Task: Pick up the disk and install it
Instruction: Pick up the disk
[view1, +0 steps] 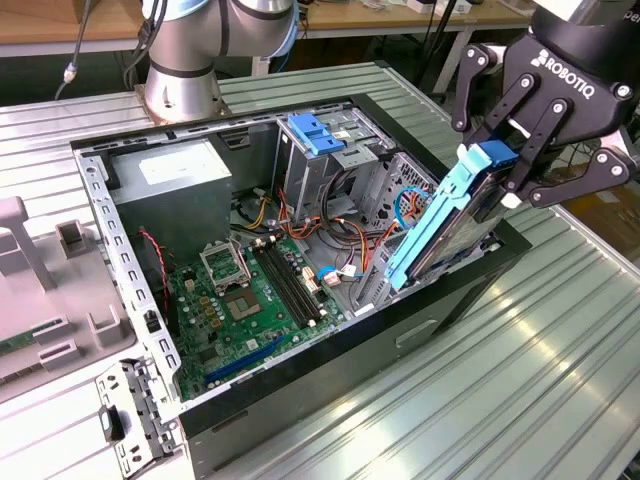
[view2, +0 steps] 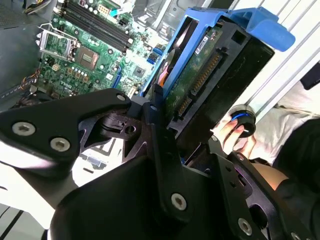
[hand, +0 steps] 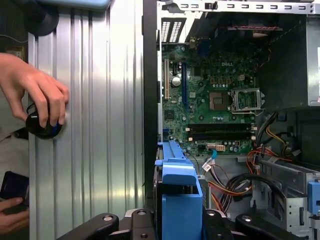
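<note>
The disk (view1: 450, 225) is a dark drive in bright blue side rails with a blue tab at its upper end. It hangs tilted over the open computer case (view1: 100, 200), by the case wall on the exterior view's right. Its lower end points down into the case. My gripper (view1: 505, 165) is shut on the disk's upper end, one black finger on each side. In the second wrist view the disk (view2: 215, 75) shows its green circuit board and connector between the fingers (view2: 155, 120). In the first wrist view the blue rail (hand: 177, 195) rises between the finger links.
Inside the case lie the green motherboard (view1: 250, 300), a grey power supply (view1: 170, 180), a metal drive cage with a blue latch (view1: 320, 135) and loose cables (view1: 350, 215). A person's hand (hand: 35, 95) holds a black knob (hand: 42, 127) on the ribbed table beside the case. A grey fixture (view1: 40, 300) stands at the exterior view's left.
</note>
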